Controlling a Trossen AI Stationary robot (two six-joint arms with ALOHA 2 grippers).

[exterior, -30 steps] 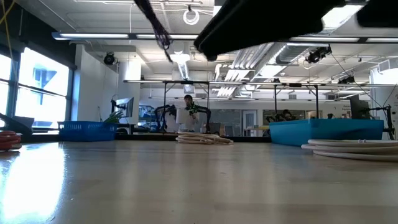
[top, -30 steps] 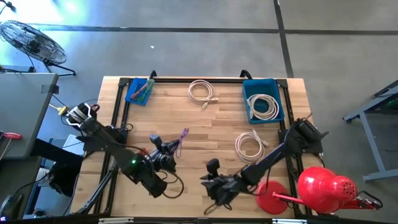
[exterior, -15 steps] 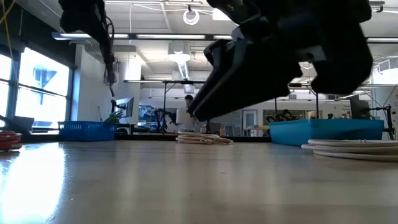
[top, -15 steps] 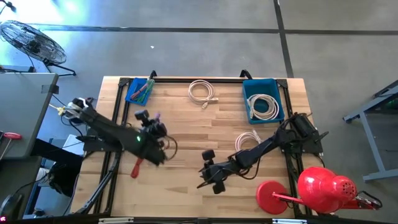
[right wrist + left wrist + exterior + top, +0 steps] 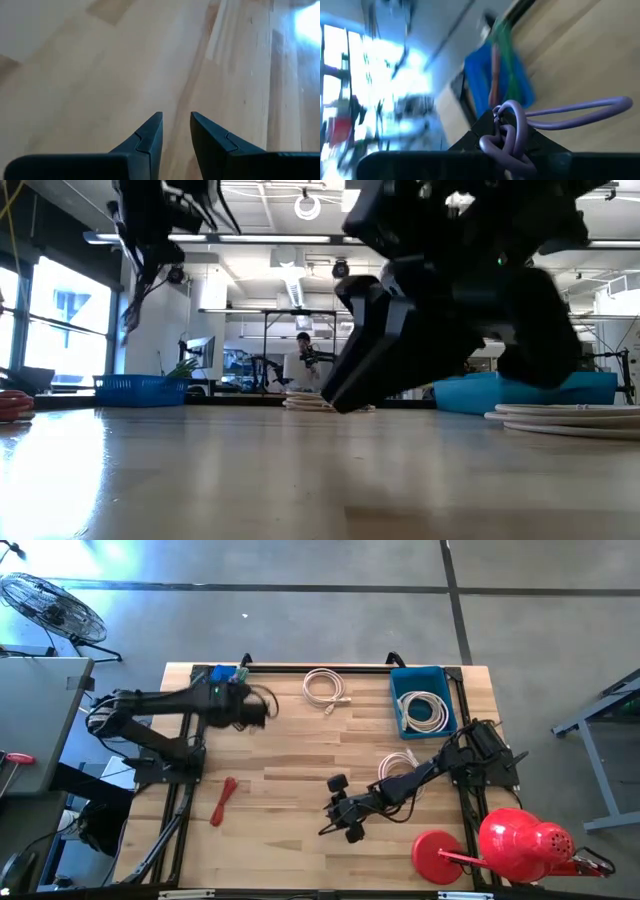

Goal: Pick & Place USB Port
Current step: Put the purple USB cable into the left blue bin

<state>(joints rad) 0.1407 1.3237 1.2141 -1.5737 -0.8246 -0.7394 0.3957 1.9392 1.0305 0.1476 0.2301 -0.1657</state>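
Nearest the front edge lies a red cable (image 5: 222,801), flat on the wooden table (image 5: 300,750) and untouched, and level with it the right gripper (image 5: 335,820) hangs low over bare boards, its fingers (image 5: 150,137) parted by a narrow gap with nothing between them, so that arm is idle. Just beyond its forearm sits a loose white coil (image 5: 400,772). Now to the action at the far side: the left gripper (image 5: 252,705) is clamped on the purple cable (image 5: 520,132), loops of it bunched right at the jaws and one long loop trailing out ahead in the left wrist view. It hovers just beside the small blue tray (image 5: 222,686) at the far left corner, where green and orange cables already lie. My read: the pick is done, the carry almost done, and what is left is lining up over that tray and letting go. Another white coil (image 5: 325,687) and a blue bin (image 5: 424,700) of white cable sit along the far edge, out of play.
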